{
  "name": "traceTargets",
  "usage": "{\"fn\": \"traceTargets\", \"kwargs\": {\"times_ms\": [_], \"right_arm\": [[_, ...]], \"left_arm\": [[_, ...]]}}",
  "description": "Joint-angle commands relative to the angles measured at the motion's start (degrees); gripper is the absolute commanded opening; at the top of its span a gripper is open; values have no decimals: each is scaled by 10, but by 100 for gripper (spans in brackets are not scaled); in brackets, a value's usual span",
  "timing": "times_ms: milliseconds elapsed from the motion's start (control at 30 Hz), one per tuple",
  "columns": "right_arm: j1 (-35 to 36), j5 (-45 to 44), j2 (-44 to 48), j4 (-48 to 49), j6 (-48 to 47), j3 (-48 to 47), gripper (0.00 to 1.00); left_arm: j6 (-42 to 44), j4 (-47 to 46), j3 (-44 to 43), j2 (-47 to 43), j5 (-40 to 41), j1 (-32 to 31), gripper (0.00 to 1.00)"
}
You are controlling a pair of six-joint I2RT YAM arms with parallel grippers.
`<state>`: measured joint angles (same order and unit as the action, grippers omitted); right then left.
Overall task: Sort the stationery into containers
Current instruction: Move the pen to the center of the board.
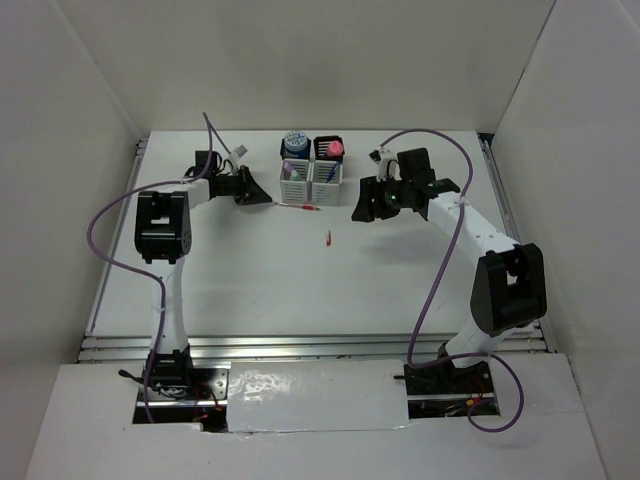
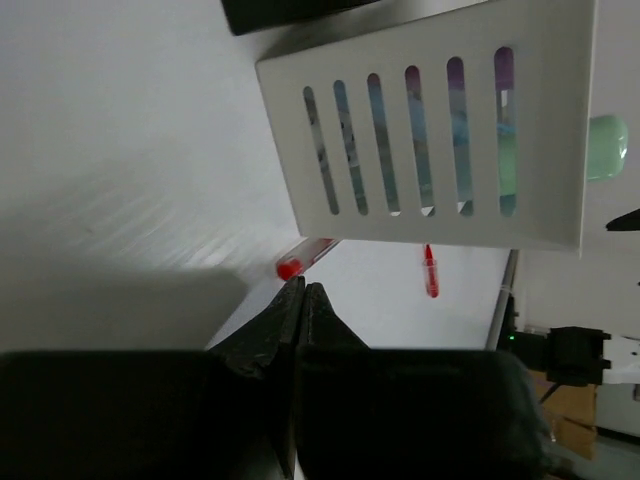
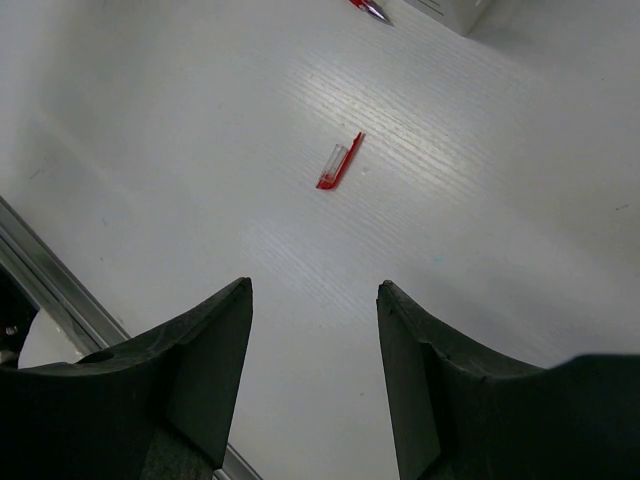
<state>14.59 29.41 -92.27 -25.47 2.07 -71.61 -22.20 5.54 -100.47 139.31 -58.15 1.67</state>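
Noting four slotted pen cups [image 1: 311, 160] joined in a square block at the far middle of the table [image 1: 250, 290]: two black behind, two white in front. Blue rolls [image 1: 294, 139] in back-left black cup, pink-capped tube [image 1: 336, 148] in back-right. Green stick [image 2: 605, 146] protruding from front-left white cup [image 2: 430, 130], purple visible through its slots. Thin red pen [image 1: 300, 206] lying flat just before the block; loose red cap [image 3: 340, 162] further out, apart from it. Left gripper [image 2: 303, 291] fully closed, nothing between the fingers, tips just short of the pen's red end; contact not determinable. Right gripper [image 3: 313, 290] wide apart, empty, cap lying ahead of it. Table white, matt, faintly grained. Plain white walls [image 1: 320, 60] on three sides; metal rail [image 1: 300, 345] along near edge.
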Motion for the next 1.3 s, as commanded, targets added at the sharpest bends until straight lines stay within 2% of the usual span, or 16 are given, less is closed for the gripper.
{"fn": "traceTargets", "kwargs": {"times_ms": [0, 33, 100, 267, 600, 633, 800, 1000, 1267], "right_arm": [[-3, 9, 27, -1, 3, -2, 60], [-6, 9, 26, -1, 3, -1, 60], [-6, 12, 28, 0, 5, -1, 60], [-8, 16, 30, 2, 8, 2, 60], [-6, 20, 31, 2, 12, 3, 60], [-7, 20, 31, 2, 10, 3, 60], [-7, 19, 31, -3, 7, 2, 60], [-7, 21, 30, -3, 9, 4, 60], [-5, 20, 38, -2, 7, 8, 60]], "left_arm": [[-134, -119, 23, 1, -11, -4, 0], [-156, -154, 32, -3, 5, -4, 0], [-160, -170, 44, -9, 26, -5, 0], [-144, -154, 41, -11, 66, -7, 0], [-143, -163, 43, -1, 89, -11, 0], [-144, -165, 41, 1, 90, -29, 0], [-138, -156, 42, 2, 94, -36, 0], [-112, -138, 83, -23, 96, -36, 0], [-117, -160, 194, -80, 103, -37, 0]]}}
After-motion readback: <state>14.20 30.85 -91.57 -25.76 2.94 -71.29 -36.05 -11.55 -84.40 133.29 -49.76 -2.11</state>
